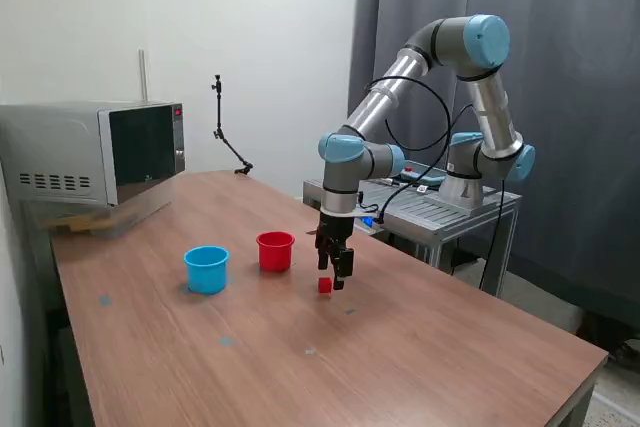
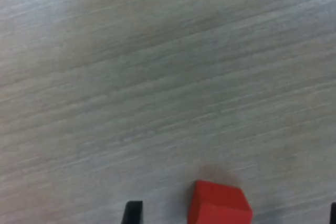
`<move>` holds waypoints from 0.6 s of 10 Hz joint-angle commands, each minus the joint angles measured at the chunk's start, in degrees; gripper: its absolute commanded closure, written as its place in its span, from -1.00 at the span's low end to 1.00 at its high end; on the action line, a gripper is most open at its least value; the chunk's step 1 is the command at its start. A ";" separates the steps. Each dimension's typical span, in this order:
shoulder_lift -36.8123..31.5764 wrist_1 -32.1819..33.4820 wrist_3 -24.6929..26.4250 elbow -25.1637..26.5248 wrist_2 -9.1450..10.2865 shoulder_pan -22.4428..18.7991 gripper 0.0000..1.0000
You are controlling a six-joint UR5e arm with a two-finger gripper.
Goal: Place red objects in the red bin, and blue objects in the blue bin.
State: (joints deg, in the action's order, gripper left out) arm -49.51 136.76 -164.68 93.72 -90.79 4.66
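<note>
jaws: apart; in the wrist view one dark fingertip (image 2: 132,212) at bottom centre-left, a sliver of the other at the bottom right corner, nothing clamped
gripper (image 1: 336,269): centre of the exterior view, pointing down, low over the table, just right of the red cup
red cube (image 1: 325,285): count 1 seen; on the table beside the fingertips in the exterior view; in the wrist view (image 2: 219,204) it sits between the two fingertips, bottom edge, apart from both
blue cubes: count 0 seen in either view
red cup (image 1: 275,251): count 1, upright, centre-left, near the cube
blue cup (image 1: 206,269): count 1, upright, left of the red cup, apart from it; insides of both cups can't tell
table (image 1: 400,347): wood, fills the lower frame
microwave (image 1: 95,152): count 1, upper left, door shut
exterior only: cups, arm, microwave
wrist only: the gaps between cube and fingertips, wood grain close up, blurred
</note>
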 commanded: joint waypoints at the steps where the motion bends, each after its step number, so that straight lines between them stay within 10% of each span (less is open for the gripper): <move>1: 0.20 0.00 -0.03 -0.03 0.00 -0.09 -1.00; 3: 0.55 0.00 0.06 -0.12 0.00 0.00 -1.00; 4: 0.73 0.00 0.06 -0.12 0.00 0.00 1.00; 6: 0.90 0.00 0.06 -0.12 0.00 0.00 1.00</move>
State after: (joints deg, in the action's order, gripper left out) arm -48.74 136.76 -164.62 93.62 -90.79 4.65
